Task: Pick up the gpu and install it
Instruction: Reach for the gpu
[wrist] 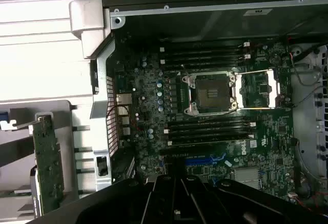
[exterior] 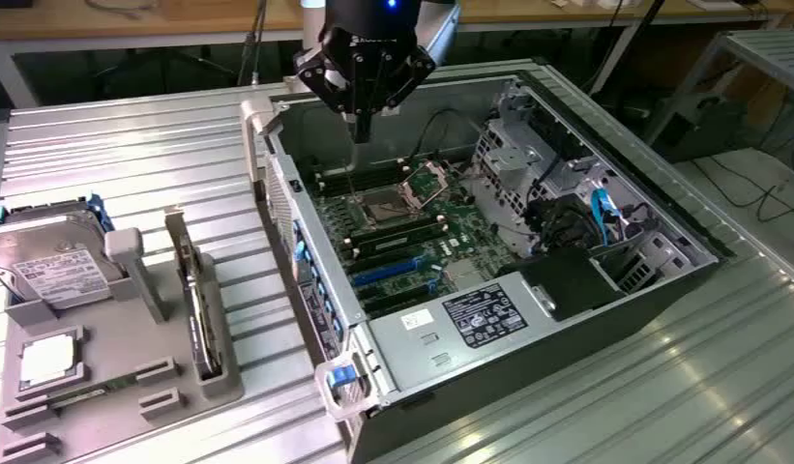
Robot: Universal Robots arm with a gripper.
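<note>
End effector: the end effector [exterior: 361, 133] is closed, fingers pressed together, with nothing between them.
End effector position: at 12 o'clock in the exterior view, it hangs fingers-down over the far end of the open case [exterior: 500, 406], clear of the boards below.
Gpu: the gpu [exterior: 194, 290] [wrist: 48, 167] stands on edge in a slot of the grey holder [exterior: 126, 387], untouched.
Gpu position: at 8 o'clock from the end effector in the exterior view, outside the case and well apart from the fingers.
Holder: it rests on the desk [exterior: 138, 155] just beside the case, at 9 o'clock from it.
Hard drive: the hard drive [exterior: 55, 266] sits in the same holder, at 10 o'clock from the gpu, white label up.
Motherboard: the motherboard [exterior: 397, 232] [wrist: 148, 111] lies flat on the case floor.
Socket: the socket [exterior: 377, 205] [wrist: 212, 93] sits near the middle of the motherboard with its frame swung up, dark memory slots on both sides of it.
Blue slots: the blue slots [exterior: 390, 274] [wrist: 205, 160] lie at 6 o'clock from the socket in the exterior view, with no card in them.
Power supply: the power supply [exterior: 481, 314] fills the near end of the case, at 5 o'clock from the socket.
</note>
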